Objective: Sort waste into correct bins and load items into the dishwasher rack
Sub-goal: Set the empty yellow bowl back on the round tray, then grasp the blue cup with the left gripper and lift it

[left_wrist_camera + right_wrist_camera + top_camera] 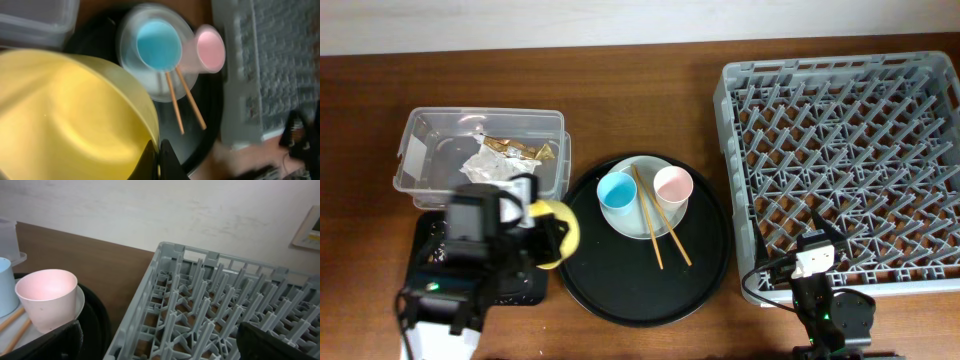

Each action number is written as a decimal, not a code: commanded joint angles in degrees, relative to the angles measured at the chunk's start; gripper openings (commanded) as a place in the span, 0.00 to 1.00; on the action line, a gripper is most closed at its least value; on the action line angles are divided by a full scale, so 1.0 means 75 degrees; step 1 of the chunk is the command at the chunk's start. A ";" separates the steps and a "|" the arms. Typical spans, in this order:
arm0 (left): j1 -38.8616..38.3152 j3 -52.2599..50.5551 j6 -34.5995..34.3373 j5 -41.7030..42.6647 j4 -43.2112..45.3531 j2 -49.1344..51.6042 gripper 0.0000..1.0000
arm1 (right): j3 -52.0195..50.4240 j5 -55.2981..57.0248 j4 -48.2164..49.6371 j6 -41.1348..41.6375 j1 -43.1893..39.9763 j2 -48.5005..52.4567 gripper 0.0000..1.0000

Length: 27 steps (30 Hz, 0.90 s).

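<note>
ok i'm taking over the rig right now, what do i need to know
Left gripper: shut on the rim of the yellow bowl, which is tilted by the shallow black tray.
Right gripper: open, empty, at the near edge of the rack.
Done: tissue and wrapper in the clear box.
Left: blue cup, pink cup, plate and chopsticks on the round tray; nothing racked yet. Scraps not visible.

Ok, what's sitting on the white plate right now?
The blue cup and pink cup, with the chopsticks lying between them. The plate surface beneath the cups is hidden.
</note>
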 commanded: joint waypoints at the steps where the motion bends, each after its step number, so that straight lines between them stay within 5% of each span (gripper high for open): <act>1: -0.1985 0.0102 -0.0659 -0.1547 -0.0006 0.0612 0.00 | -0.0047 0.0017 -0.0032 0.0015 0.0041 -0.0055 0.99; 6: -0.3815 0.0102 -0.1282 -0.2326 0.0017 0.2334 0.00 | -0.0047 0.0017 -0.0032 0.0015 0.0041 -0.0055 0.99; 11: -0.4028 0.0102 -0.1343 -0.2463 0.0309 0.3678 0.00 | -0.0047 0.0017 -0.0029 0.0015 0.0041 -0.0055 0.99; 12: -0.4028 0.0102 -0.1343 -0.2463 0.0347 0.3797 0.05 | -0.0047 0.0017 -0.0032 0.0015 0.0041 -0.0055 0.99; 15: -0.4022 0.0111 -0.1341 -0.2468 0.0393 0.3850 0.42 | -0.0047 0.0017 -0.0032 0.0015 0.0041 -0.0055 0.98; 16: -0.4019 0.0134 -0.1338 -0.2492 0.0391 0.3850 0.45 | -0.0047 0.0017 -0.0032 0.0015 0.0041 -0.0055 0.99; 22: -0.3643 0.1495 -0.1072 -0.3695 0.0023 0.3844 0.39 | -0.0047 0.0017 -0.0032 0.0015 0.0041 -0.0055 0.99; 27: -0.2328 0.1865 -0.1078 -0.4371 0.0740 0.3952 0.39 | -0.0047 0.0017 -0.0029 0.0015 0.0041 -0.0055 0.99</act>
